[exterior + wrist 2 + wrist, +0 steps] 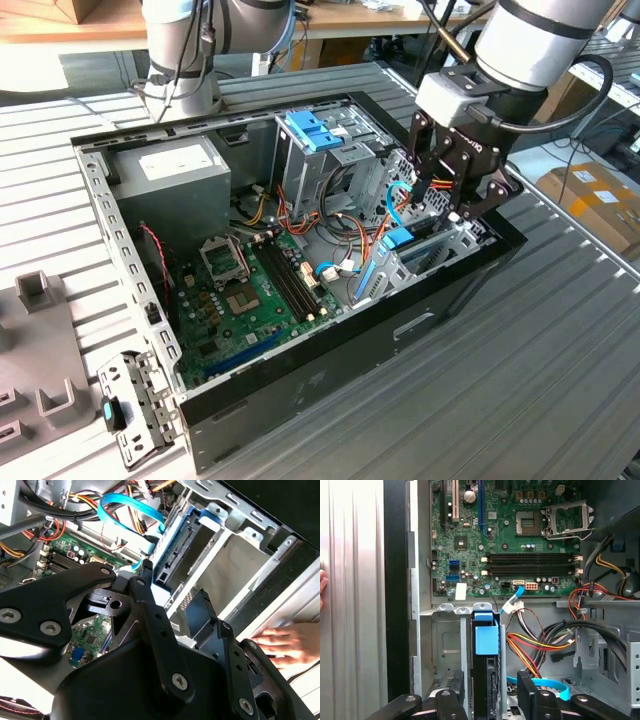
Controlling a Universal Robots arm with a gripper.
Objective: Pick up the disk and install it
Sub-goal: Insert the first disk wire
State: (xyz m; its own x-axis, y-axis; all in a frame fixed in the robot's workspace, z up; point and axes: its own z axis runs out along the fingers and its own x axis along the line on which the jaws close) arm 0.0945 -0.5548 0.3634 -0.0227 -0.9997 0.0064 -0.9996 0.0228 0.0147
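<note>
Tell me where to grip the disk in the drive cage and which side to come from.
Clamp the disk across its two broad faces, just behind the light-blue carrier tab, coming in through the open case along its slot. It stands on edge, thin edge outward, with grey cage walls close beside it, so probably only that outer end is free. The open claw straddles it.
</note>
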